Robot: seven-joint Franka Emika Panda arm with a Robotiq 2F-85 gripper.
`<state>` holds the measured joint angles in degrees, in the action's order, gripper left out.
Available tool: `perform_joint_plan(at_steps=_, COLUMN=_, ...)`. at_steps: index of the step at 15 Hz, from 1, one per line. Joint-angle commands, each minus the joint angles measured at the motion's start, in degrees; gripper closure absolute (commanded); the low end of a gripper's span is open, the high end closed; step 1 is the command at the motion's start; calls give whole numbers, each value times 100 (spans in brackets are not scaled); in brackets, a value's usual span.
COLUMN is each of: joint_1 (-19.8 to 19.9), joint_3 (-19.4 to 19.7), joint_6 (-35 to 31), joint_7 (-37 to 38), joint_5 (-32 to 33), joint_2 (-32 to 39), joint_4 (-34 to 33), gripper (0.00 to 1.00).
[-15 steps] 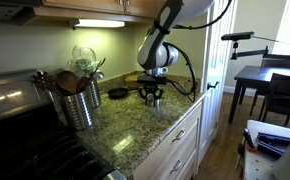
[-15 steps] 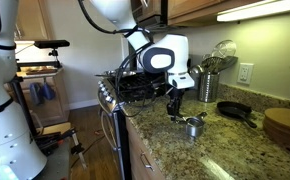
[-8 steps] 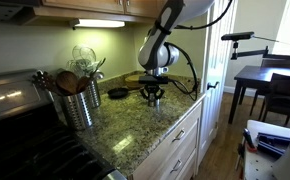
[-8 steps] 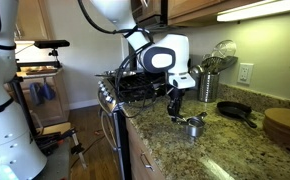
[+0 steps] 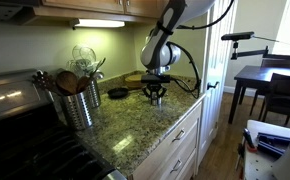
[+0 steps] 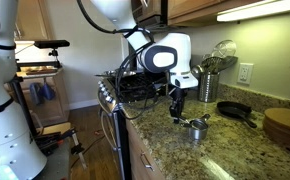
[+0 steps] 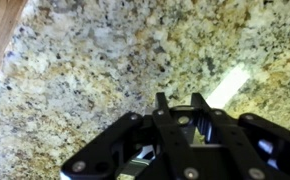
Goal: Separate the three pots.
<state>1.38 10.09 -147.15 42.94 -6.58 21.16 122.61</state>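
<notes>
The small shiny silver pots sit clustered on the granite counter; I cannot tell how many there are. In an exterior view my gripper stands at their left side. From the opposite side the gripper hides most of the pots. In the wrist view my gripper has its two black fingers drawn close together. A thin strip of shiny metal shows between them, and another silver piece lies under the gripper body. The jaws are partly open, closed on a pot's thin metal part.
A ribbed steel utensil holder with wooden spoons stands by the stove. A black skillet and a round wooden board lie behind the pots. The counter's front edge runs close to the gripper.
The jaws have narrowed but are still partly open. The gripper and arm have shifted slightly, and the pots look nudged a little with them.
</notes>
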Motion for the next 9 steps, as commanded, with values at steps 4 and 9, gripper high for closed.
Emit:
perform_joint_plan(at_steps=4, joint_1=-312, joint_3=188, joint_6=329, joint_7=441, joint_5=565, joint_2=-414, joint_4=133, gripper=80)
perform_joint_plan(at_steps=9, joint_1=-395, joint_3=148, joint_6=496, joint_7=645, joint_5=862, joint_2=-546, joint_4=128, gripper=80)
